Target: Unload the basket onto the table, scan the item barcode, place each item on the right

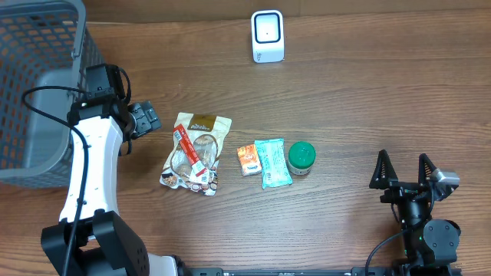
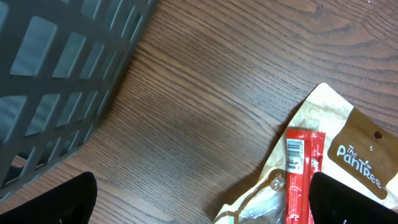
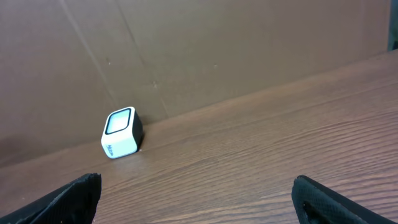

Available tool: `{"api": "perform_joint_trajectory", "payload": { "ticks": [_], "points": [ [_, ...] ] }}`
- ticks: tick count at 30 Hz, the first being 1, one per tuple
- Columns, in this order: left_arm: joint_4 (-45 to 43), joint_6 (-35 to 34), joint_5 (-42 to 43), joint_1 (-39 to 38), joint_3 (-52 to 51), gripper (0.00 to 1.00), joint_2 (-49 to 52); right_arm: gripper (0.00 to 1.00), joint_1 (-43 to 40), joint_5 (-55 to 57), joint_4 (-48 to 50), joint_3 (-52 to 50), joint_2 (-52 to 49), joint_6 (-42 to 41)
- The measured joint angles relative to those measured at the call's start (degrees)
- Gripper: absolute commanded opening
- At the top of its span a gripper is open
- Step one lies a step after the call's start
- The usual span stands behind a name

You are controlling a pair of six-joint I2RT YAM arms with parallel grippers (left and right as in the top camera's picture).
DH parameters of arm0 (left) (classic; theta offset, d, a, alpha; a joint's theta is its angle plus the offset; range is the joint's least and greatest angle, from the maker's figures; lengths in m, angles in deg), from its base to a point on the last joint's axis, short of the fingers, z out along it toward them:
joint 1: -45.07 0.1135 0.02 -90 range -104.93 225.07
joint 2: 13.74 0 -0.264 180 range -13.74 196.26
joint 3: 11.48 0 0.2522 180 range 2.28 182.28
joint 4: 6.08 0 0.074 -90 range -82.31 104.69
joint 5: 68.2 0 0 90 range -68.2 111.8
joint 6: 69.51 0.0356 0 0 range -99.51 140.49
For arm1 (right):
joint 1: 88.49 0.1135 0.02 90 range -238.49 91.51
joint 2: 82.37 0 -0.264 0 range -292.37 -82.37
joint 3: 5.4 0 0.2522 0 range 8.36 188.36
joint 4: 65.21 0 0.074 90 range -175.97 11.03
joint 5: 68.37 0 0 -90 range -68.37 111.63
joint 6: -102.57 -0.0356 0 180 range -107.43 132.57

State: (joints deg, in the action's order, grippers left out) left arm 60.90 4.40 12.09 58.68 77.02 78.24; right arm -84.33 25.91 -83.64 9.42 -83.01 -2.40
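The white barcode scanner (image 1: 268,36) stands at the far middle of the table and also shows in the right wrist view, scanner (image 3: 121,132). In a row at the table's centre lie a tan snack bag (image 1: 197,153) with a red stick packet (image 1: 188,149) on it, a small orange packet (image 1: 248,159), a teal packet (image 1: 272,162) and a green-lidded jar (image 1: 301,157). My left gripper (image 1: 152,119) hovers open just left of the bag. Its wrist view shows the bag (image 2: 348,143) and the red packet (image 2: 298,180) by its right finger. My right gripper (image 1: 403,172) is open and empty at the near right.
A grey plastic basket (image 1: 38,84) fills the far left corner, close behind my left arm, and shows as basket (image 2: 62,74) in the left wrist view. A brown wall (image 3: 199,50) rises behind the scanner. Bare wood lies between the items and my right gripper.
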Motion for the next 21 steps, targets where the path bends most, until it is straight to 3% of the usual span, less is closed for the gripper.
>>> {"api": "perform_joint_trajectory", "payload": {
  "ticks": [11, 15, 21],
  "points": [
    [0.00, 0.00, 0.00, 0.00, 0.00, 1.00, 0.00, 1.00, 0.00, -2.84, -0.02, 0.00, 0.02, -0.02],
    [0.00, 0.00, 0.00, 0.00, 0.00, 1.00, 0.00, 1.00, 0.00, -3.72, -4.48, 0.72, 0.00, -0.02],
    [0.00, 0.00, 0.00, 0.00, 0.00, 1.00, 0.00, 1.00, 0.00, -2.64, -12.48, 12.11, -1.40, -0.02]
  ]
}}
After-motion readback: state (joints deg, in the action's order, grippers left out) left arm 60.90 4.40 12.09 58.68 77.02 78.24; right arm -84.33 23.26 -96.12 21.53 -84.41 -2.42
